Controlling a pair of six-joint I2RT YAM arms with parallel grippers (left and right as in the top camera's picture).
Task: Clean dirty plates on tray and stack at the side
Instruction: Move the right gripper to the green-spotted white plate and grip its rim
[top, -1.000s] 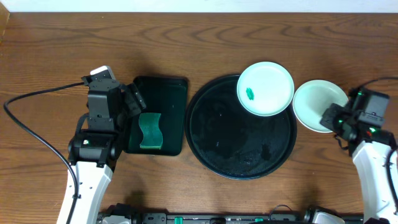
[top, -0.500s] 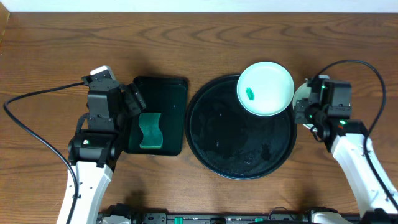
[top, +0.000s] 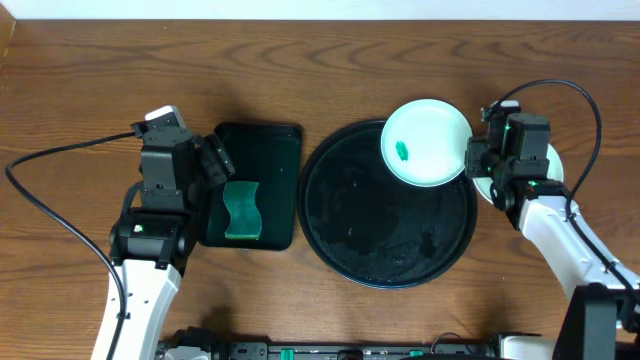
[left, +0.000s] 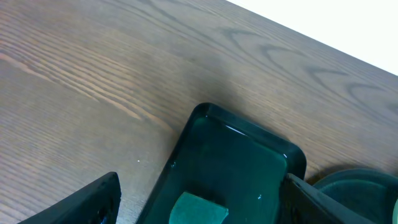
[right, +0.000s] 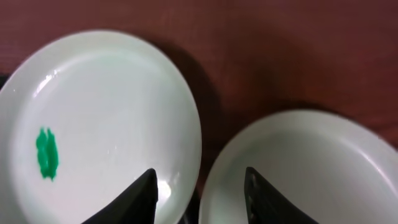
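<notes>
The round black tray (top: 345, 215) lies mid-table. A pale plate (top: 425, 140) with a small green smear (top: 401, 151) rests on its upper right rim. A second pale plate (top: 552, 165) sits on the table just right of the tray, mostly hidden by my right arm. I see no third plate. My right gripper (top: 474, 162) is open and empty. In the right wrist view its fingers (right: 200, 199) straddle the gap between the smeared plate (right: 99, 118) and the clean-looking plate (right: 311, 168). My left gripper (top: 218, 165) is open and empty.
A smaller rectangular black tray (top: 270, 150) left of the round tray holds a green sponge (top: 241, 210). In the left wrist view, the open fingers (left: 202, 202) hover over this tray (left: 249, 155) and the sponge (left: 199, 213). Cables trail from both arms.
My right gripper has moved left, from the side plate's right edge to the gap between the two plates. The left arm and the plates have not moved.
</notes>
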